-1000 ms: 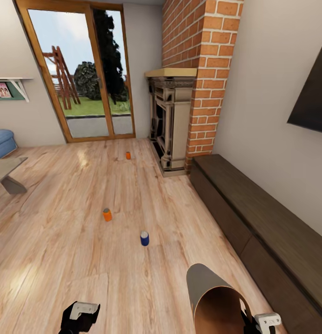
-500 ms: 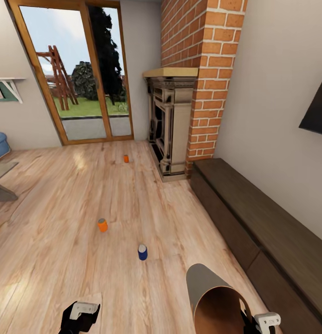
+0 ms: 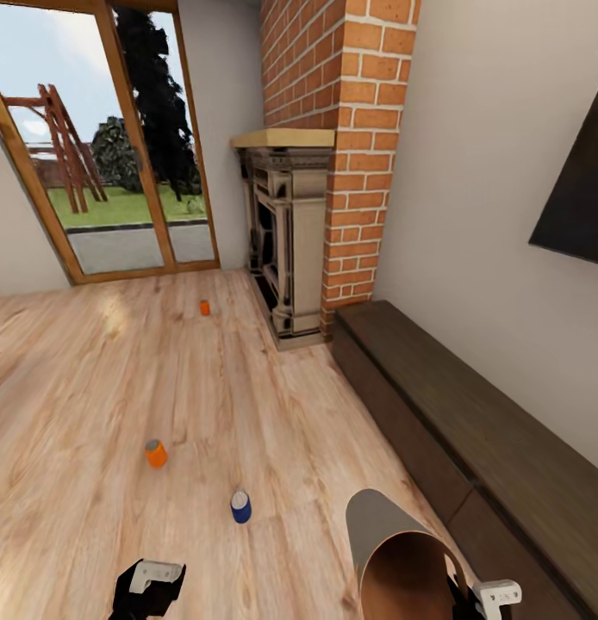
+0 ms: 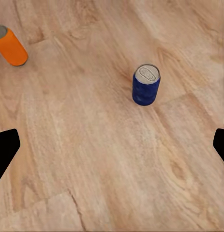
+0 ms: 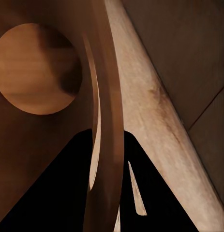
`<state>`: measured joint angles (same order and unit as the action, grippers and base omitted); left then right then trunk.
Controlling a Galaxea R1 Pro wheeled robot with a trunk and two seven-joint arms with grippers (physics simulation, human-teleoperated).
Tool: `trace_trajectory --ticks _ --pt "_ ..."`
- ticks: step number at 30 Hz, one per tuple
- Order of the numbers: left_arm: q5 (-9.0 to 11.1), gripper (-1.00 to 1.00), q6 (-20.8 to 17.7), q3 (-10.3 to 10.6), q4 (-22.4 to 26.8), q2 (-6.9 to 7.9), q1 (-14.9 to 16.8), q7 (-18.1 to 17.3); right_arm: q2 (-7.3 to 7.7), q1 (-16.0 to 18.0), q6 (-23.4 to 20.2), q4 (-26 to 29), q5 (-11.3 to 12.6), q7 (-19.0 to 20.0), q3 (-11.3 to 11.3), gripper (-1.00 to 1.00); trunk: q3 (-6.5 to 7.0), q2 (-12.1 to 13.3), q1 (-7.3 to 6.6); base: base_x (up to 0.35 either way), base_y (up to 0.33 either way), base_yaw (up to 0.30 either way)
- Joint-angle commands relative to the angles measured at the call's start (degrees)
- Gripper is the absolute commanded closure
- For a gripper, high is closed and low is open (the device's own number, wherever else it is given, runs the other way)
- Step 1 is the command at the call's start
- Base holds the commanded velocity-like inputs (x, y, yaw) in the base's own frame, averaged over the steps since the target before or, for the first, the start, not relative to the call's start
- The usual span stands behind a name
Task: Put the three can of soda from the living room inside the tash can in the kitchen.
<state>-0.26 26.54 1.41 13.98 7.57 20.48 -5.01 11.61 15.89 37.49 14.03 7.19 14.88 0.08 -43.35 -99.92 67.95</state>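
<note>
Living room, light wood floor. All three cans stand upright on it, well apart from one another. The dark blue can is nearest to me, just ahead of my left tool; in the left wrist view it sits between and beyond the two spread finger tips, untouched. The nearer orange can lies farther out to the left of the blue one. The far orange can stands near the glass doors, beside the foot of the carved fireplace.

My left tool hangs wide apart, holding nothing. My right tool grips the rim of the trash can; the right wrist view shows one finger inside the wall and one outside, by a slot handle. The bin is tilted, its brown inside facing me.

Obstacles: long low dark cabinet along the right wall, close to the bin. Brick chimney above the fireplace. Bare floor lies between me and the blue can.
</note>
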Motion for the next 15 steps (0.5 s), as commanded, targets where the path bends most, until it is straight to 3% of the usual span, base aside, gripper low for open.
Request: trace_trajectory --ticks 1,15 --pt "0.0 -1.0 0.0 0.0 0.0 0.0 0.0 0.0 -0.01 0.0 0.0 0.1 0.0 0.2 -0.3 1.0 0.04 0.0 0.0 0.324 0.0 -0.162" --pt "0.0 -1.0 0.0 0.0 0.0 -0.01 0.0 0.0 -0.01 0.0 0.0 0.1 -0.1 0.2 -0.2 1.0 0.14 0.0 0.0 0.323 0.0 -0.034"
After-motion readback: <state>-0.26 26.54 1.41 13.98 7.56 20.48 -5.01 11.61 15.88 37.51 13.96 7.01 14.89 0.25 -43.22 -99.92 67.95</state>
